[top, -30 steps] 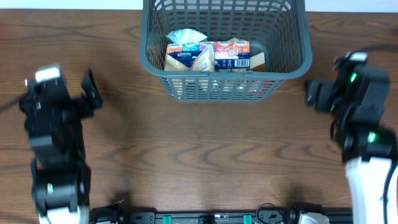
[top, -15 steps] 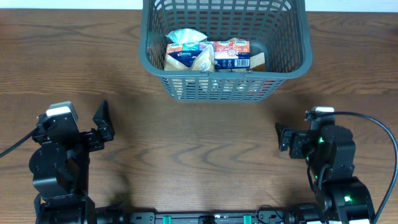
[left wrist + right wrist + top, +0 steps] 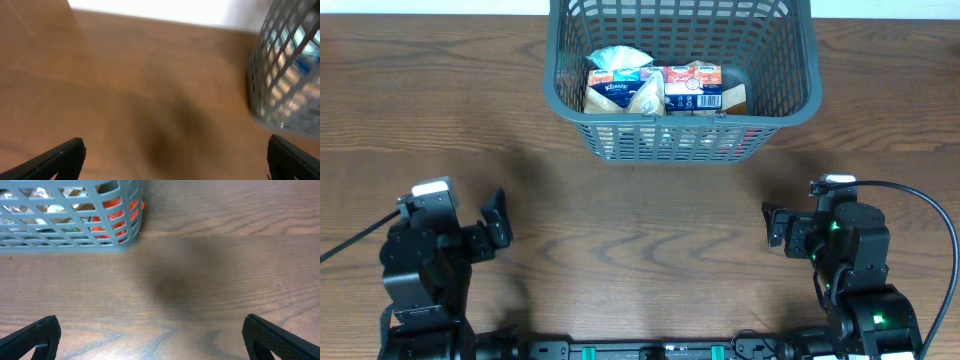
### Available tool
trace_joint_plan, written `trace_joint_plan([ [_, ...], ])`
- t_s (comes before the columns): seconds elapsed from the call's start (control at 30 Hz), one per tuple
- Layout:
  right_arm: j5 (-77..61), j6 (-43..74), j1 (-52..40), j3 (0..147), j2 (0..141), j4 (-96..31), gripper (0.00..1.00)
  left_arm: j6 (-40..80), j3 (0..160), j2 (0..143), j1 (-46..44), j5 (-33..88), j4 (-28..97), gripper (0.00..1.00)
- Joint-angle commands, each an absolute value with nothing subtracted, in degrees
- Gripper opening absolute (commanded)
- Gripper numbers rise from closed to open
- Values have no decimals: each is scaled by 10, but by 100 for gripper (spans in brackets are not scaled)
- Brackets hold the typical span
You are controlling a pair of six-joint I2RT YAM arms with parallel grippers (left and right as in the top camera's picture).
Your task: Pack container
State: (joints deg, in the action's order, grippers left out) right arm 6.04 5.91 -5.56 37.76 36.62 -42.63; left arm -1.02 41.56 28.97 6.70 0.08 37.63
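Observation:
The dark grey lattice container (image 3: 682,140) stands at the far middle of the table with several packets (image 3: 655,88) inside. It also shows at the right edge of the left wrist view (image 3: 287,75) and at the top left of the right wrist view (image 3: 70,235), where an orange packet (image 3: 112,217) shows through the slots. My left gripper (image 3: 498,222) is open and empty over bare wood at the near left. My right gripper (image 3: 775,225) is open and empty over bare wood at the near right. Both are well short of the container.
The wooden table (image 3: 650,230) lies between the two arms. A black cable (image 3: 930,200) loops by the right arm. A dark rail (image 3: 650,350) runs along the front edge.
Both arms have drawn back from the container's sides to the near edge of the table. In the last half second only the left arm shifted a little further down and right.

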Motion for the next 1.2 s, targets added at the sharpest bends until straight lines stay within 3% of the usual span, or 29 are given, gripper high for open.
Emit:
trace_joint_plan([
  [0.0, 62, 68, -60, 372, 364, -431, 99, -1, 413, 288, 69, 9, 409, 99],
  [0.5, 65, 64, -58, 369, 362, -410, 99, -1, 413, 288, 69, 9, 514, 99],
  [1.17, 63, 75, -52, 85, 153, 57, 99, -1, 413, 288, 69, 9, 514, 99],
])
